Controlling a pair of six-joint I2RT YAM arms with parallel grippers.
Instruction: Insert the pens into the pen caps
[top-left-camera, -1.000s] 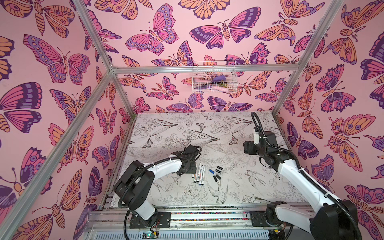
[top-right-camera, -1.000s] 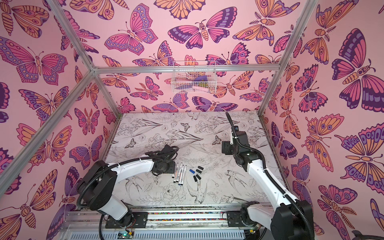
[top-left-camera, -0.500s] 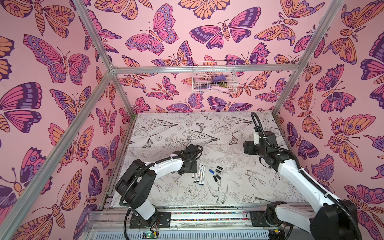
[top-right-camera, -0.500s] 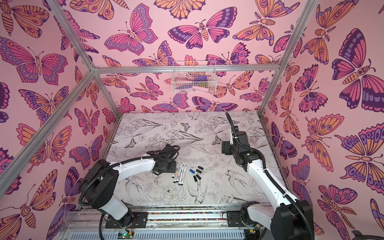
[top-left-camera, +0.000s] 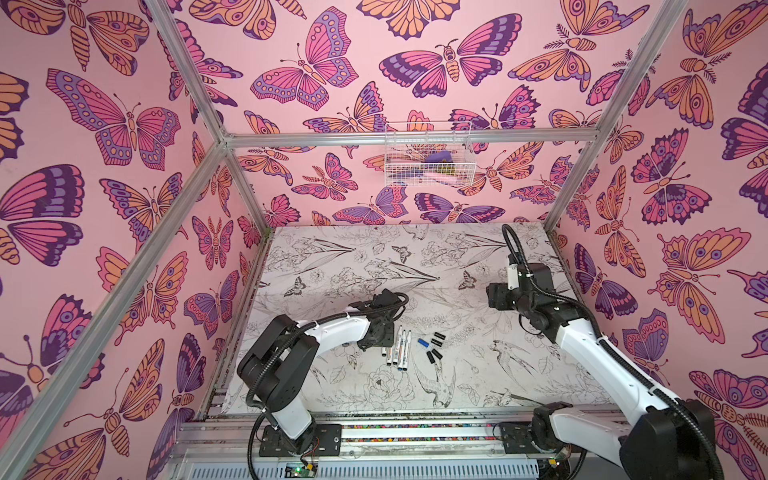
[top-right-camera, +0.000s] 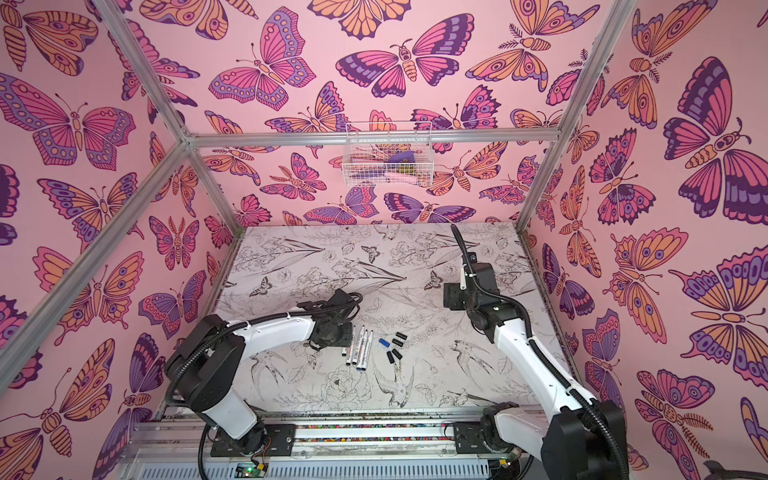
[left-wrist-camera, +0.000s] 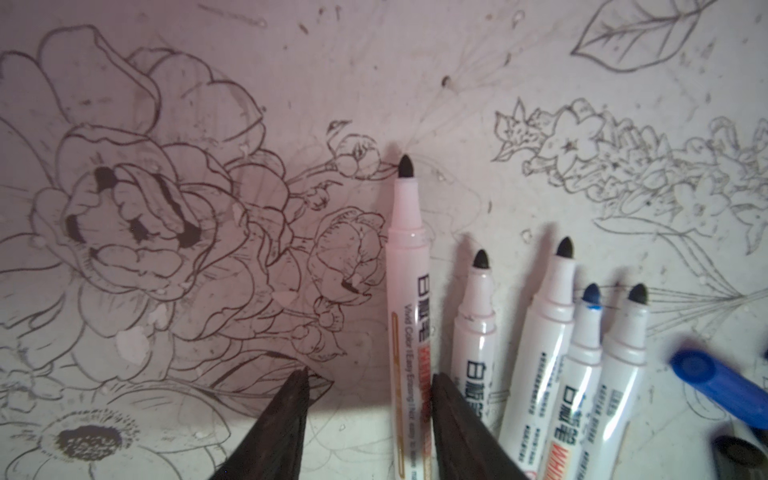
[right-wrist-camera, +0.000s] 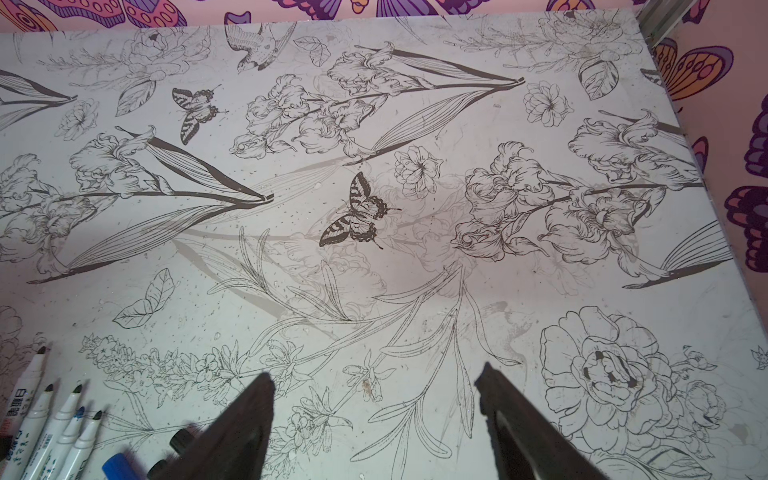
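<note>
Several white pens (top-left-camera: 397, 345) lie side by side on the patterned table, dark tips pointing towards the back edge. One is blue-tipped (left-wrist-camera: 584, 357). Just right of them lie a blue pen cap (top-left-camera: 423, 342) and several black caps (top-left-camera: 436, 338). My left gripper (left-wrist-camera: 372, 372) is down over the row and straddles the leftmost pen (left-wrist-camera: 409, 291). One finger touches its barrel, while a gap remains at the other finger. My right gripper (right-wrist-camera: 376, 372) hovers open and empty to the right rear (top-left-camera: 496, 295). The right wrist view shows the pens (right-wrist-camera: 41, 424) and blue cap (right-wrist-camera: 118, 465) off to one side.
A white wire basket (top-left-camera: 428, 160) with a few items hangs on the back wall. Butterfly-patterned walls and aluminium posts close in the table on three sides. A metal rail (top-left-camera: 415, 432) carrying both arm bases runs along the front edge.
The left gripper's jaws have narrowed around the leftmost pen, and its arm has shifted slightly. The right arm has not moved.
</note>
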